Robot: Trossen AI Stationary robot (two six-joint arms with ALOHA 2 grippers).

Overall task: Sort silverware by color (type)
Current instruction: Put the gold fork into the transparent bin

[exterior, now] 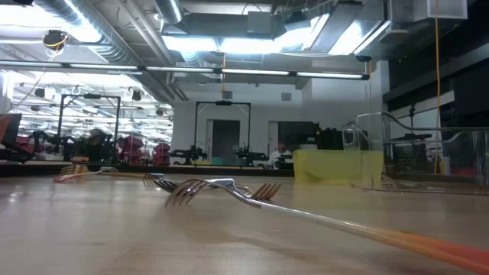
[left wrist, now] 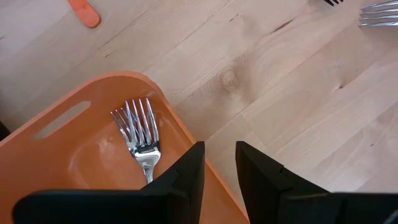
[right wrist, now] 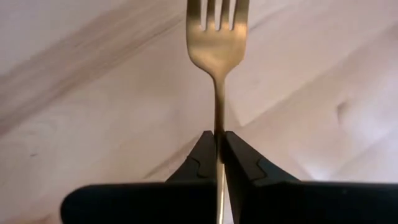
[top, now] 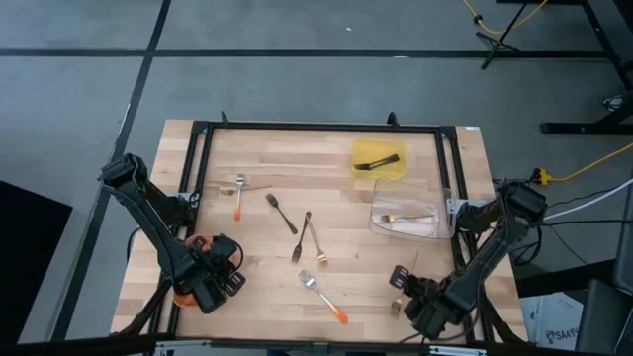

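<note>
While the right gripper [right wrist: 217,149] pinches a gold fork [right wrist: 216,37] by its stem near the table's [top: 326,163] front right corner, the left gripper [left wrist: 219,168] hangs slightly parted and empty over the orange tray [left wrist: 93,118], where a silver fork [left wrist: 140,134] lies. Other forks lie scattered mid-table; the clear tray [top: 381,213] holds a gold one.

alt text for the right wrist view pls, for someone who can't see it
The right tool is shut on the thin neck of a gold fork, whose tines point away from the camera. Pale wooden table fills the background.
</note>
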